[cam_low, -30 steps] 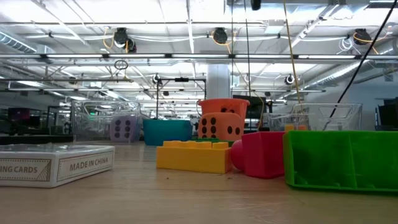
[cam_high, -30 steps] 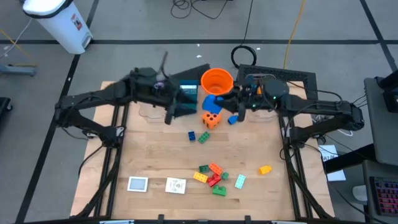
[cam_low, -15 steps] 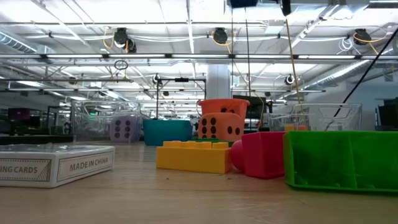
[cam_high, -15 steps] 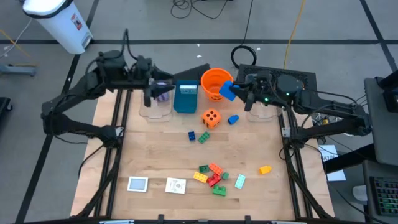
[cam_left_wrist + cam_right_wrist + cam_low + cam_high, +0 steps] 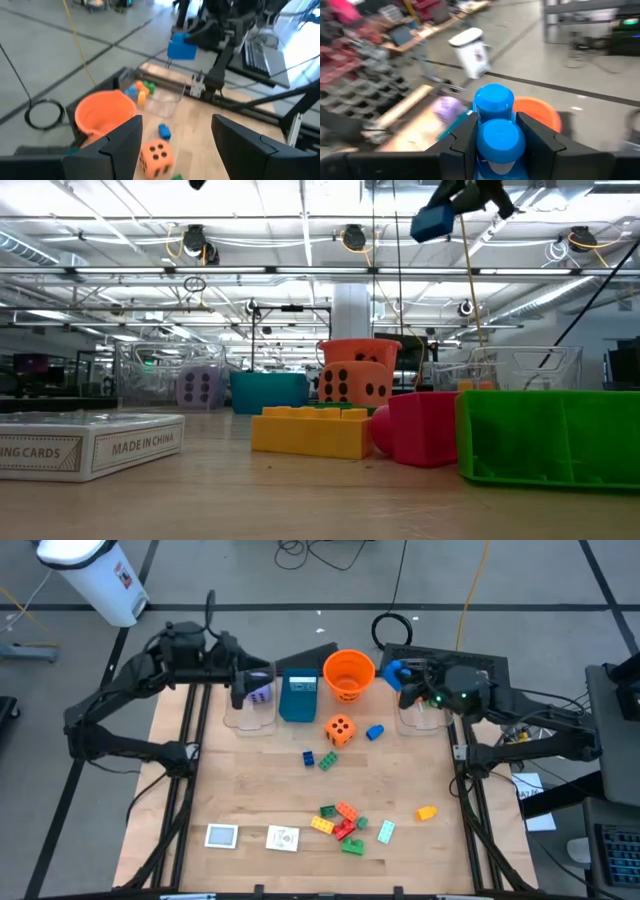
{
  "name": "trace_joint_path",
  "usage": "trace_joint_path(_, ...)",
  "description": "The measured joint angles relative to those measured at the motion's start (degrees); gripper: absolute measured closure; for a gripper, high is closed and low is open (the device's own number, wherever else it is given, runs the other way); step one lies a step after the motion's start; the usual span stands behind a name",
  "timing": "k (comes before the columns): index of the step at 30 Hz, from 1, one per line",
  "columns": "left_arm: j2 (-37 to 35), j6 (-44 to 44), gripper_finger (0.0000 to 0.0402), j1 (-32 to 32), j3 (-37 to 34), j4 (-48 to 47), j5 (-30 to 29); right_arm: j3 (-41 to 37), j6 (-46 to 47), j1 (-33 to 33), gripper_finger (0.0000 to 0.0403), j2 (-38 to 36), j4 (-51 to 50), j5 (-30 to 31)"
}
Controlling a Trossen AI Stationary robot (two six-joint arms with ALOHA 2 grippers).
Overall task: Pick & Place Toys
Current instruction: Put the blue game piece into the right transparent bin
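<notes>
High view: the right gripper [image 5: 400, 673] hangs at the far right of the desk [image 5: 250, 795], between the bucket [image 5: 349, 673] and a clear bin [image 5: 420, 718], its fingers clamped on a blue brick [image 5: 393, 669] raised well above the surface. The left gripper [image 5: 243, 690] waits over the far-left bin [image 5: 250, 712], fingers parted and empty. Risks: the brick is pinched at one end, so a swing may twist it loose; released short of the right bin, it would probably land in the bucket or on the desk.
</notes>
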Motion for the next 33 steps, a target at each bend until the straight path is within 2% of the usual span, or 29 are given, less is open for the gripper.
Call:
trace_joint_path(6, 2.8, -2.05, 0.0156, -1.46, -0.02, -0.71, 0.0, 0.0, -2.31, -0.1, 0.0286, 1.73, -2.1, 5.54)
trace_joint_path(12, 6.31, -3.96, 0.0156, -3.7, -0.02, -0.43, -0.13, -0.99, -4.87, -0.24, 0.0292, 2.53, -2.02, 7.46)
trace_joint_path(18, 9.94, -5.63, 0.0156, -6.08, -0.02, 2.31, -0.15, -7.98, -1.19, -0.26, 0.0286, 2.2, -1.8, 11.37)
trace_joint_path(24, 13.0, -6.46, 0.0156, -7.82, -0.02, 7.41, -0.02, -14.86, 3.69, -0.15, 0.0294, 1.2, -1.41, 12.36)
trace_joint_path(33, 15.46, -8.62, 0.0156, -8.17, -0.05, 10.02, -0.06, -24.93, 11.66, -0.15, 0.0292, -2.1, 0.15, 19.22)
